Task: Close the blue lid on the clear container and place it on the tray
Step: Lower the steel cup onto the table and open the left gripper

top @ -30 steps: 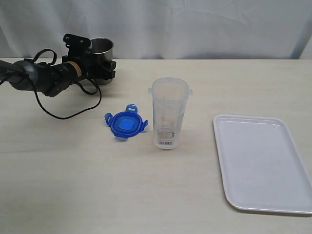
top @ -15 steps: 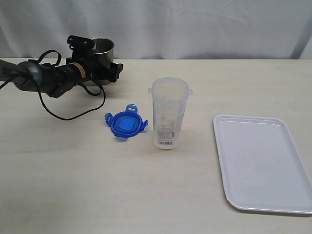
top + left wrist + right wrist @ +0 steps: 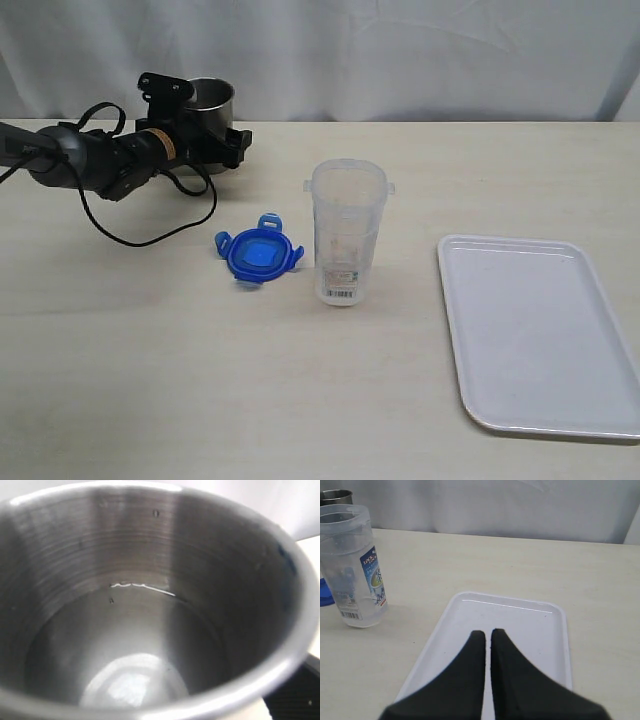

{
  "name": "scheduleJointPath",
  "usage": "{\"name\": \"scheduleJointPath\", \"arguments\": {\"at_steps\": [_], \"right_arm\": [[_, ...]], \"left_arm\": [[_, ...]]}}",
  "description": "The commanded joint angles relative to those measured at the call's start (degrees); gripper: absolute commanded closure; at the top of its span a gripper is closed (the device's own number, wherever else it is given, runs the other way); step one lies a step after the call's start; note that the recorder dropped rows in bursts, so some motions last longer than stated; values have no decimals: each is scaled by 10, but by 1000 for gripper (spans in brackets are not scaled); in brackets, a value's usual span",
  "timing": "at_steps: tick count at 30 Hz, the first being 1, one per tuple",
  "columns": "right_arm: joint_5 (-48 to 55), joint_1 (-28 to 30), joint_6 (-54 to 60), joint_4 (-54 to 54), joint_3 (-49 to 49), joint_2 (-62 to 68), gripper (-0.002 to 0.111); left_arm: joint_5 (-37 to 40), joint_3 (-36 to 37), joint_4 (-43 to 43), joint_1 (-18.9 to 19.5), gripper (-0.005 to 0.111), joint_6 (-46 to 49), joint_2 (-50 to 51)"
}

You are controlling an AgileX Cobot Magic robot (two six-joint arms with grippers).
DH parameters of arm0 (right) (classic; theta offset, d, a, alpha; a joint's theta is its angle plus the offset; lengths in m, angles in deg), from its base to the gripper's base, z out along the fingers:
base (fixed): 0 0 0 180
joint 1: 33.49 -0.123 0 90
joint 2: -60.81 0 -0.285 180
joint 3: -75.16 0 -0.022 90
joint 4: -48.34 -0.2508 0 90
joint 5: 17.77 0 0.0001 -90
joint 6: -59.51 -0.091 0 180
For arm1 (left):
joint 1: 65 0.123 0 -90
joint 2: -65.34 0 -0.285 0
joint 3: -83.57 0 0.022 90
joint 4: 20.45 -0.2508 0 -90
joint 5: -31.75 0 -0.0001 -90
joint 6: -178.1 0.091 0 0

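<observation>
I judge the job hardly begun: the blue lid [image 3: 258, 254] lies flat on the table [image 3: 300, 390], just beside the foot of the clear container [image 3: 346, 232], which stands upright and open, well apart from the tray [image 3: 540, 335] on the far side of it. First step, then, is getting hold of that lid, and neither arm is on it. My left gripper [image 3: 236, 148] is up at the back of the table against the steel cup [image 3: 212, 100], arm stretched low and near level over the surface with its cable looping down; the left wrist camera stares straight into the cup's bare inside. Its jaws are parted wide, but from these views I cannot tell whether they have the cup. My right gripper [image 3: 488, 631] hangs well up over the near end of the tray, fingers pressed together with nothing between them. The next move, as I see it, calls for the left arm to come away from the cup and drop on the lid, which sits so flat that a rim or flap is the only purchase
</observation>
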Motion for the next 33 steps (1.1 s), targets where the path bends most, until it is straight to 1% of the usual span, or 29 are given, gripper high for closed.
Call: {"name": "scheduleJointPath", "arguments": {"at_steps": [1,15,24,29,33], "right_arm": [[-1,4,-2,-1,-1,-2,104],[-1,4,-2,-1,-1,-2,104],[-1,4,-2,-1,-1,-2,104],[-1,4,-2,-1,-1,-2,104],[-1,4,-2,-1,-1,-2,104]], "left_arm": [[-4,-1,3,-3,3,-3,0],[6,-1,1,-3,3,-17,-6],[29,-1,0,-5,3,-32,-15],[34,-1,-38,-5,3,-53,-16],[40,-1,-42,-5,3,-68,-19]]}}
